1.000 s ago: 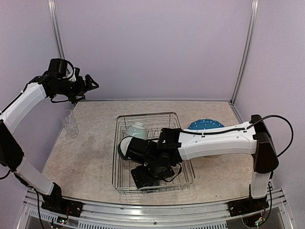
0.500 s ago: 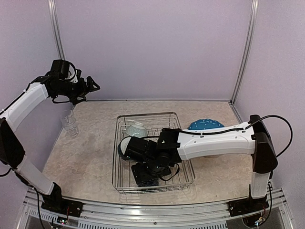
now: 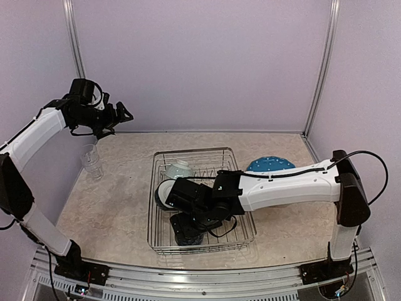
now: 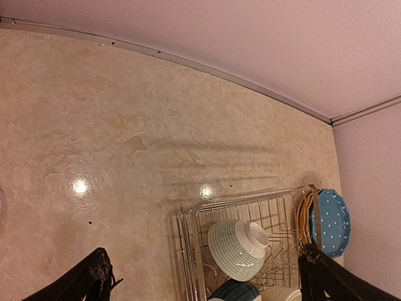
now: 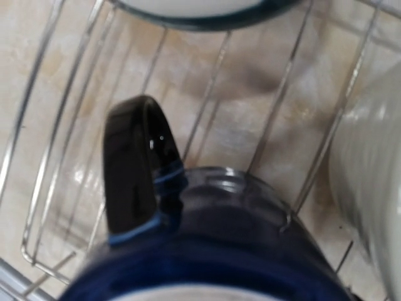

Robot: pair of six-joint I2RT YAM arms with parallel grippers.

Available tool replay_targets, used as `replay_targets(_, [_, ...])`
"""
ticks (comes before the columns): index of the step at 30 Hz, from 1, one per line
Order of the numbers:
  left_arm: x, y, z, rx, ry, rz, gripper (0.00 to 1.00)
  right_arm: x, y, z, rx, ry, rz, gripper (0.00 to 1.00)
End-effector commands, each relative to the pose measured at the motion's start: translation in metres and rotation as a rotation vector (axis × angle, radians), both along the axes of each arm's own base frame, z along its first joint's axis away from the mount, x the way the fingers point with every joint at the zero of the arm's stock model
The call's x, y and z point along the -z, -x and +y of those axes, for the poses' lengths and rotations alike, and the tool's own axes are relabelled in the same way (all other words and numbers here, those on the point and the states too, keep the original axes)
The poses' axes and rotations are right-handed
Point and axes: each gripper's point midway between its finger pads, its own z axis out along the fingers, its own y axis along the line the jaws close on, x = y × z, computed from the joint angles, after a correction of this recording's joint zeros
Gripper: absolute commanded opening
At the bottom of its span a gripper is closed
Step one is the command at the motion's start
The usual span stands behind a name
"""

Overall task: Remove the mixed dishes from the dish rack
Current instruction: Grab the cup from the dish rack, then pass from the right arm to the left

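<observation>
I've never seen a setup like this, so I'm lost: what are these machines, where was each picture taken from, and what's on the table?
These are two robot arms bolted to the table's near edge. The wide picture comes from a fixed camera above and behind them. The other two come from a small camera on each wrist. On the table are a wire dish rack, a clear glass to its left and a blue dotted plate by its right side. In the rack lie a pale bowl, a navy mug and other dishes. The left gripper hangs high, open and empty. The right gripper is down in the rack at the mug, which fills the lower middle of its wrist view. I cannot tell whether it grips the mug.
</observation>
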Motion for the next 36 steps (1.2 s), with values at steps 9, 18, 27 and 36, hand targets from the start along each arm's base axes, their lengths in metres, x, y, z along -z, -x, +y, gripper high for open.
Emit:
replay_targets(9, [0.001, -0.001, -0.007, 0.03, -0.017, -0.003, 0.99, -0.082, -0.007, 0.013, -0.088, -0.303, -0.134, 0.0])
replay_targets(18, [-0.008, 0.005, -0.029, 0.139, 0.094, -0.018, 0.99, -0.138, -0.038, -0.011, -0.045, -0.659, -0.17, 0.0])
replay_targets(27, [-0.043, 0.038, -0.092, 0.485, 0.398, -0.077, 0.99, -0.194, -0.092, -0.055, 0.012, -0.869, -0.284, 0.0])
replay_targets(36, [-0.048, 0.089, -0.163, 0.801, 0.567, -0.032, 0.94, -0.241, -0.127, -0.074, 0.02, -1.074, -0.393, 0.0])
